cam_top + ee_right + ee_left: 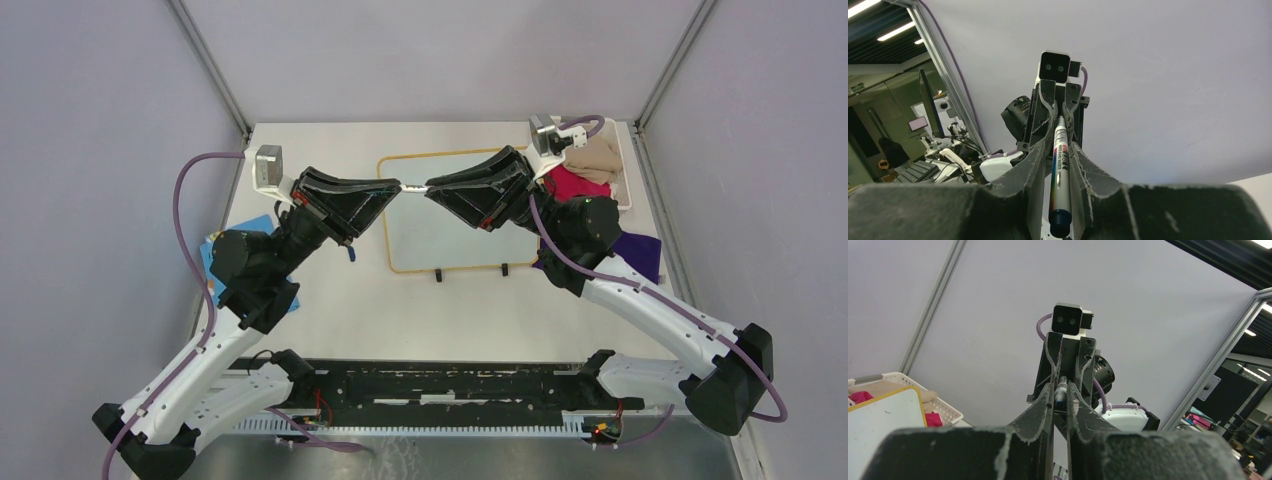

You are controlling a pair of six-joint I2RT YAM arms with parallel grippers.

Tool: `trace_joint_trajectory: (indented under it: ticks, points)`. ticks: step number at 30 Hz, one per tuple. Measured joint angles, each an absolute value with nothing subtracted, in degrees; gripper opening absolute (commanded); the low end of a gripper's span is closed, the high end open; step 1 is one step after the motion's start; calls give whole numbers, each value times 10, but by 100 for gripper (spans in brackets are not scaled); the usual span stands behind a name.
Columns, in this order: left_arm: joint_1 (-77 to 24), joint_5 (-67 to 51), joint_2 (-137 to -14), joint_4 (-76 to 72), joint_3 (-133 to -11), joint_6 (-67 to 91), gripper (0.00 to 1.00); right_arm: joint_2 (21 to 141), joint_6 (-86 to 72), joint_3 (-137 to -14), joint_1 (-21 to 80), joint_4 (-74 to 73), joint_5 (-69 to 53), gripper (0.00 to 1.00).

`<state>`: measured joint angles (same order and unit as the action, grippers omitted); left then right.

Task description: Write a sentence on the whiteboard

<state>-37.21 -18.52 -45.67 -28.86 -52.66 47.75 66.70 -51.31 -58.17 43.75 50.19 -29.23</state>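
Note:
The whiteboard (440, 240) lies flat at the back middle of the table, with a yellow-tan frame and two black feet at its near edge. No written sentence shows on it. A corner of the board also shows in the left wrist view (883, 415). My left gripper (400, 187) and right gripper (428, 188) meet tip to tip above the board. The right gripper (1058, 142) is part open around a white marker (1060, 170) with a dark blue end. The left gripper (1060, 390) is shut on the marker's other end.
A white basket (625, 170) holding beige and pink cloths stands at the back right, and shows in the left wrist view (945, 412). A purple cloth (640, 250) lies right of the board. A blue patterned cloth (212, 250) lies at the left edge.

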Motion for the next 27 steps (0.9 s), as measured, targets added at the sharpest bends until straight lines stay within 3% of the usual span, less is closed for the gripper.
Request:
trace_joint_trajectory:
  ticks: [7,14,22,27]
  points:
    - [-372,-185,-455,-288,-526,477,2,667,-515,-582,437,505,-289,26]
    - [-372,-184,-453,-286,-526,477,2,667,-520,-580,437,512,-279,32]
    - [-372,-183,-451,-284,-526,477,2,668,-523,-579,437,516,-278,23]
    - [-372,-183,-451,-284,-526,477,4,670,-523,-579,437,515,-279,5]
